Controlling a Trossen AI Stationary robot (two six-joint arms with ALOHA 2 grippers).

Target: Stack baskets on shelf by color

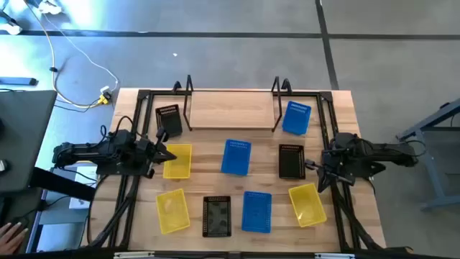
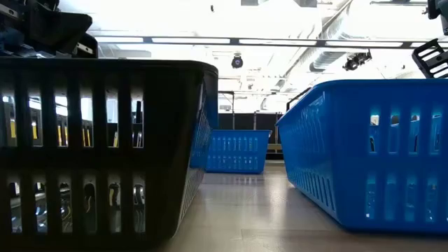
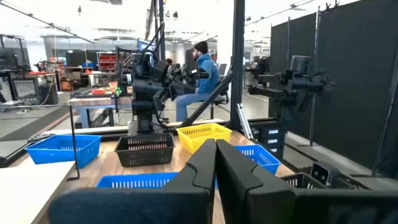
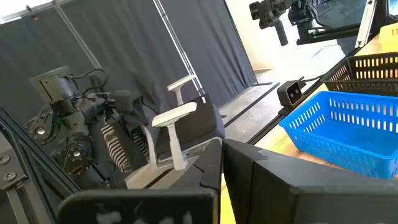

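Baskets, nine in all, lie scattered over the wooden table (image 1: 338, 223), and none is stacked yet, so the job looks to be at its very start. From left to right: the left gripper (image 1: 164, 152) hovers at the table's left side, fingers pressed together and empty, beside a yellow basket (image 1: 177, 160); a black basket (image 1: 168, 119) sits by the shelf's left frame. The shelf (image 1: 231, 111), at the far edge, is empty, with a blue basket (image 1: 296, 117) on the table to its right. Centre table has another blue basket (image 1: 236, 157). The right gripper (image 1: 316, 167) waits near a second black basket (image 1: 290, 160), fingers also closed on nothing. Next, I judge, one gripper must open and descend over a basket rim.
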